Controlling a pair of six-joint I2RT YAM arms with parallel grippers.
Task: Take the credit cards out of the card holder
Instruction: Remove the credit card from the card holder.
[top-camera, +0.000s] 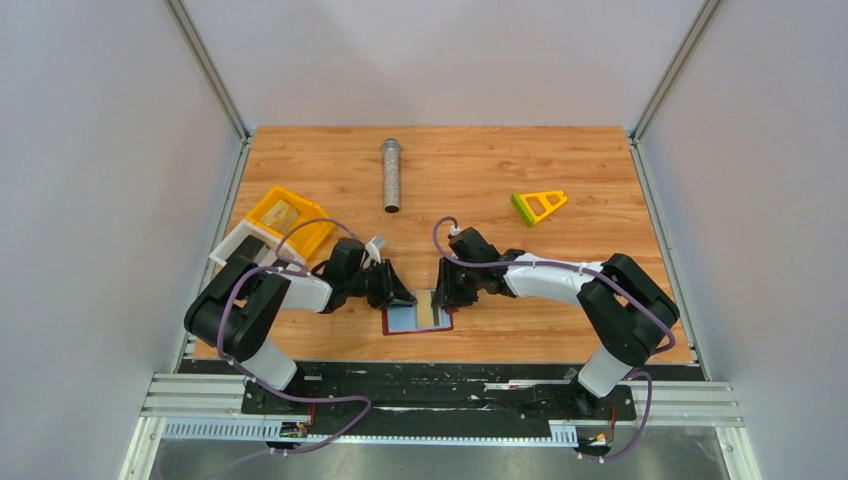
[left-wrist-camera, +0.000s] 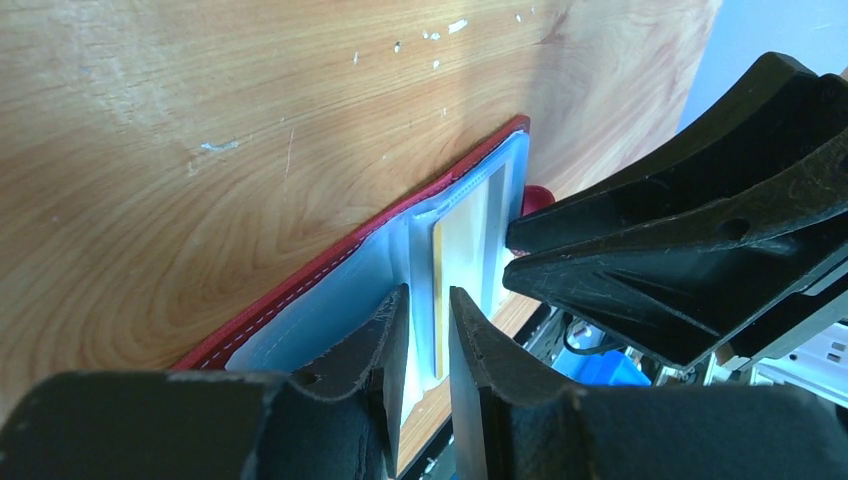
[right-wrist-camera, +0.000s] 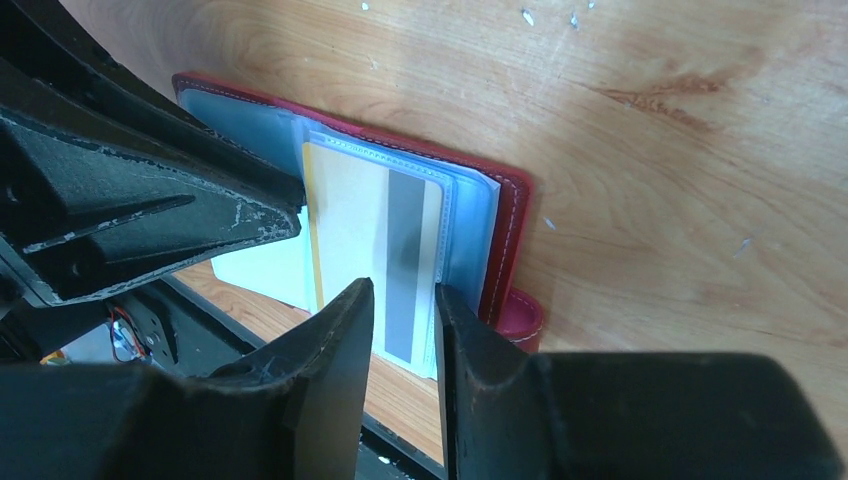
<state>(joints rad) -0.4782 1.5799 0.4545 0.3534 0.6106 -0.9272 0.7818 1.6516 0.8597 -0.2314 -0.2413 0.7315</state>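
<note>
Nearest me, the holder lies open and flat on the table, close to the near edge and between the two arms. Its long axis runs left to right, with the blue-grey pockets facing up and the snap tab at its right end. The tan-gold card sits in a clear sleeve in the right half. It lies crosswise to the holder, so its long axis runs near to far. Its dark stripe runs the same way.

My left gripper is down on the middle of the holder. From its wrist camera the jaws stand only a narrow gap apart, with the sleeve's edge and a sliver of the card between them. I cannot tell whether they are pinching anything.

My right gripper comes in from the right, almost tip to tip with the left. Its fingers straddle the striped end of the card with a small gap, and I cannot tell if they have a grip.

Farther back on the left are a white tray and a yellow tray, touching each other. Beyond them a grey tube lies with its axis near to far. A yellow-green triangle is far right.
</note>
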